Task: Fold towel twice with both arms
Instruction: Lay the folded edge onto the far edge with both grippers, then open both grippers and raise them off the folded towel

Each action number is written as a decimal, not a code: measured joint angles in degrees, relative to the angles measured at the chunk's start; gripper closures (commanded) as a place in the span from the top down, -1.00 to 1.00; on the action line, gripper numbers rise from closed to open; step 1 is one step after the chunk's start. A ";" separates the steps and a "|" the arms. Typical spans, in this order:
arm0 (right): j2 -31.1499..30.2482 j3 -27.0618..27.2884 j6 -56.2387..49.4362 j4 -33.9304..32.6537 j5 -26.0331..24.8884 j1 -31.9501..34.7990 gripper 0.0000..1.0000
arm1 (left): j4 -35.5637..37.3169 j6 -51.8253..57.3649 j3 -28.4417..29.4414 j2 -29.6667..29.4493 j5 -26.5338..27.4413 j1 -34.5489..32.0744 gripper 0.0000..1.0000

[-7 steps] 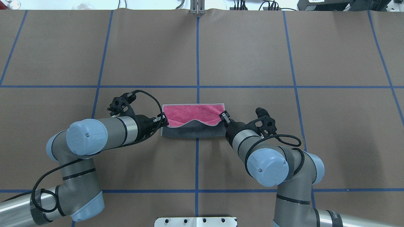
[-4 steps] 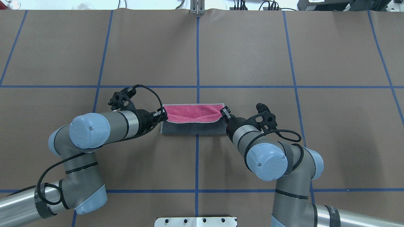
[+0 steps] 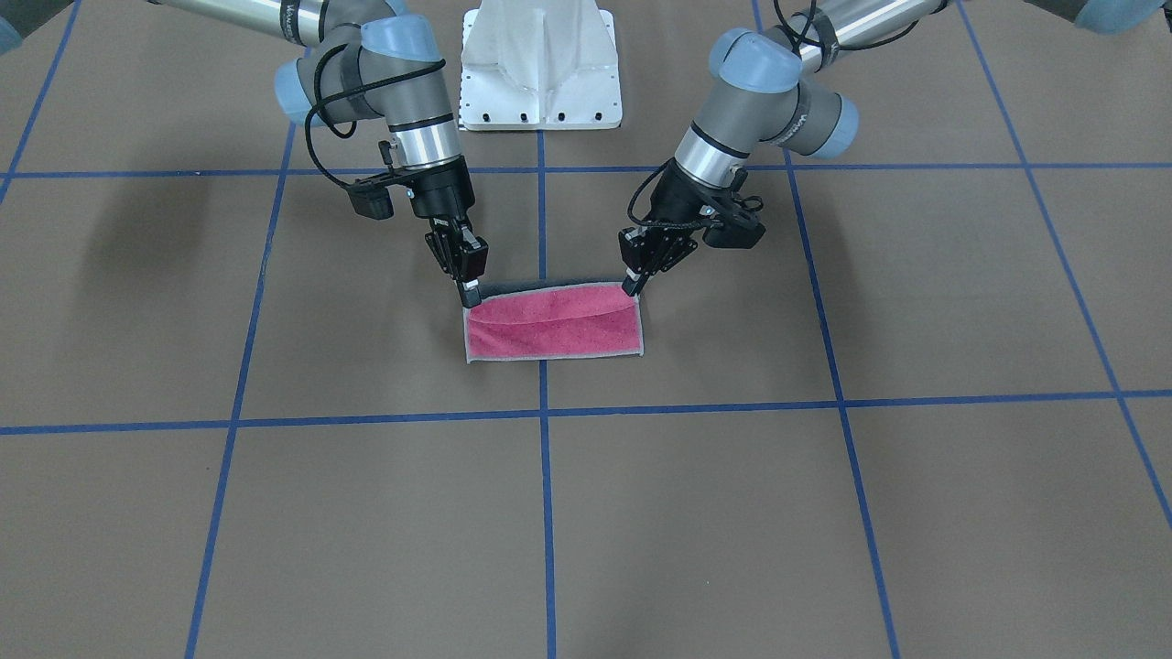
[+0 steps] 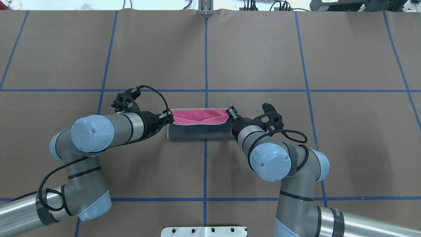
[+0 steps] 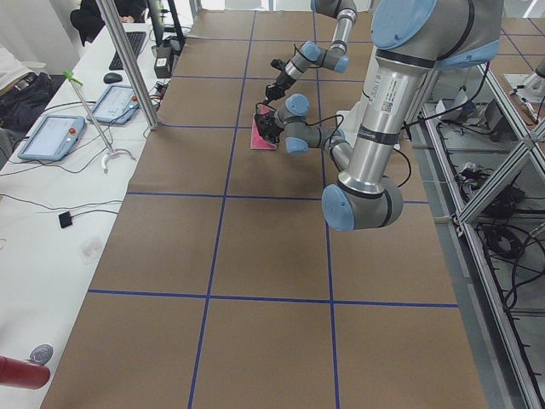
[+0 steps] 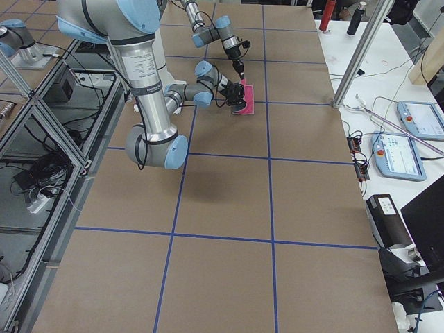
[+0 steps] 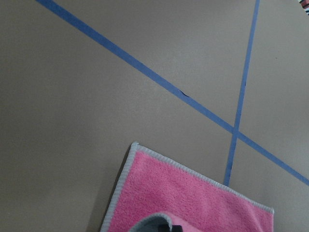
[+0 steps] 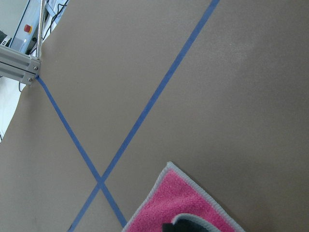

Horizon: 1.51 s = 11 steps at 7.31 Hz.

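The towel (image 4: 200, 131) lies at the table's middle, partly folded. Its near half is turned over, dark grey face up, and a pink strip (image 4: 197, 116) shows beyond it. The front-facing view shows its pink side (image 3: 554, 329). My left gripper (image 4: 169, 118) is shut on the folded edge's left corner; it is on the right in the front-facing view (image 3: 630, 286). My right gripper (image 4: 231, 113) is shut on the right corner and also shows in the front-facing view (image 3: 471, 295). Both wrist views show the pink face (image 7: 183, 198) (image 8: 183, 208) low in frame.
The white pedestal base (image 3: 540, 69) stands at the robot's side of the brown table, which has blue tape lines (image 4: 206, 65). A metal bracket (image 4: 205, 10) sits at the far edge. Side benches hold tablets (image 5: 51, 136) and a metal post (image 6: 357, 52).
Both grippers have carried the towel's held edge away from the robot toward its far edge. The grey flap now covers more and the pink strip is narrower.
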 measured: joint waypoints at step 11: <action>1.93 -1.04 -14.33 -0.24 10.16 7.06 0.99 | -0.87 1.47 6.47 -4.74 -2.21 -4.41 1.00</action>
